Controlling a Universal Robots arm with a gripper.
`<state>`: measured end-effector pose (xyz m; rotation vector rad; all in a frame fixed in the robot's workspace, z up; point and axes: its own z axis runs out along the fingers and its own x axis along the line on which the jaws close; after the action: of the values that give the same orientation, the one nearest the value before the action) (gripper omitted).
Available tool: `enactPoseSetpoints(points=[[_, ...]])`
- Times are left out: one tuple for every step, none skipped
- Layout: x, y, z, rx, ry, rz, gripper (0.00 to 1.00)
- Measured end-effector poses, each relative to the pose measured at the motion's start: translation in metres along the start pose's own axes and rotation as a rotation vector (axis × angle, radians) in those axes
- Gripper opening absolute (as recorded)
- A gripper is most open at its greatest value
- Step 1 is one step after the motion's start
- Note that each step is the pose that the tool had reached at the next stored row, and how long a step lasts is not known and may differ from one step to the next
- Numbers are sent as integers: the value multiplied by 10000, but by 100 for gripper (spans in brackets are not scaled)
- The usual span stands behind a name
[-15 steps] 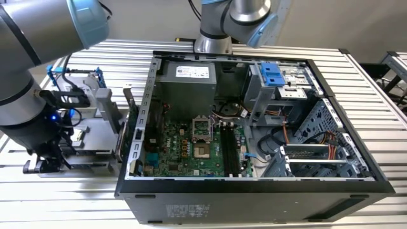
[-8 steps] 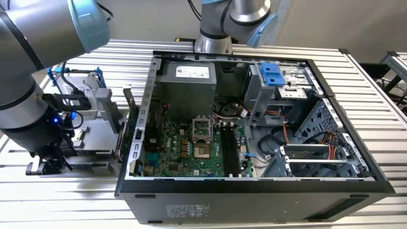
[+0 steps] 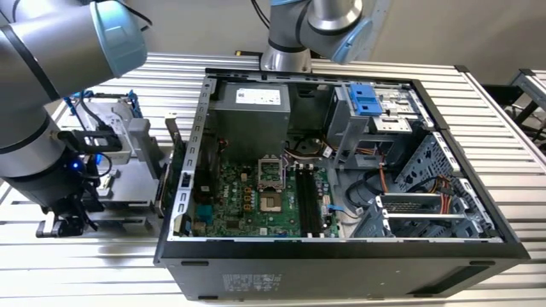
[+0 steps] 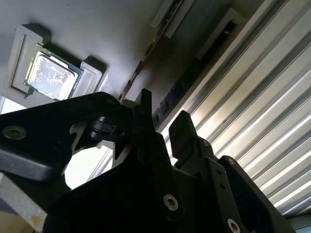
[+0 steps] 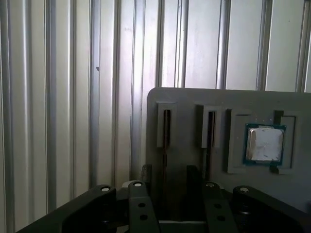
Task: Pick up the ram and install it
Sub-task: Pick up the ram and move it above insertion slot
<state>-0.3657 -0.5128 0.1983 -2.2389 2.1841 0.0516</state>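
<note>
Over the grey tray (image 5: 189,99) on the desk (image 5: 58,97), we see the pincer (image 5: 169,174) spread open, straddling the ram (image 5: 166,128).

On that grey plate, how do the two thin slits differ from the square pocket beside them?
The two slits are long, narrow and dark inside; the square pocket is broad. The slits come as a pair; the pocket is single. The pocket holds a chip with a pale silvery top; what the slits hold I cannot tell. Both have raised rims on the same grey plate.
</note>
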Motion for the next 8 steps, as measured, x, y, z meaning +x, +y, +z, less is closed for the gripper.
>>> enactPoseSetpoints(points=[[0,0,9,1,-1,1,100],[0,0,15,1,0,1,100],[0,0,21,0,0,1,100],[1,0,26,1,0,0,100],[1,0,32,1,0,0,100],[1,0,36,0,0,0,100],[1,0,37,0,0,0,100],[1,0,37,-1,1,0,100]])
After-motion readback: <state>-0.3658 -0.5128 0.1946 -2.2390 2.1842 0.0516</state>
